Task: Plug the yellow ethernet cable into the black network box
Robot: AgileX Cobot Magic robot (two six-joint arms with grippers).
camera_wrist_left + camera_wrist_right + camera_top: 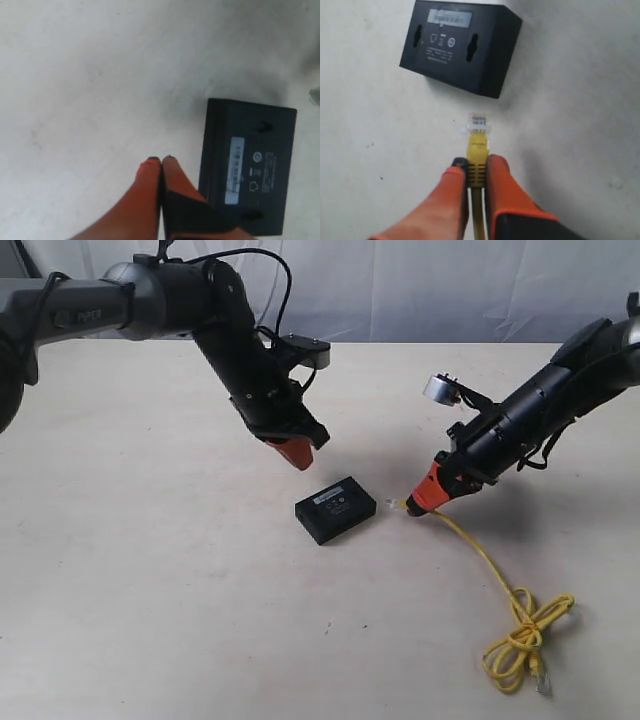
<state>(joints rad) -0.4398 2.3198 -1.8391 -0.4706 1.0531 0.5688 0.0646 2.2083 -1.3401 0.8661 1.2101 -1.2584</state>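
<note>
- Right gripper (477, 169) pinches the cable (478, 147) just behind its plug (478, 121), which pokes out past the fingers (451, 192).
- Box (455, 47) sits just ahead, corner-on: pushing now could skid it, with nothing bracing it.
- Left gripper (161, 165) hangs pressed shut and empty, box beside it.

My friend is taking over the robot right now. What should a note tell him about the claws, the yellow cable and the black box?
Left gripper: shut, holding nothing, hanging just beside the black network box.
Right gripper: shut on the yellow ethernet cable, right behind its clear plug.
The box lies flat on the table, label up. The cable's knotted loop lies on the right arm's side.
Done: cable gripped, plug aimed at the box.
Left: the plug is not touching the box yet. Find the port, which is not visible here, and push the plug in.
</note>
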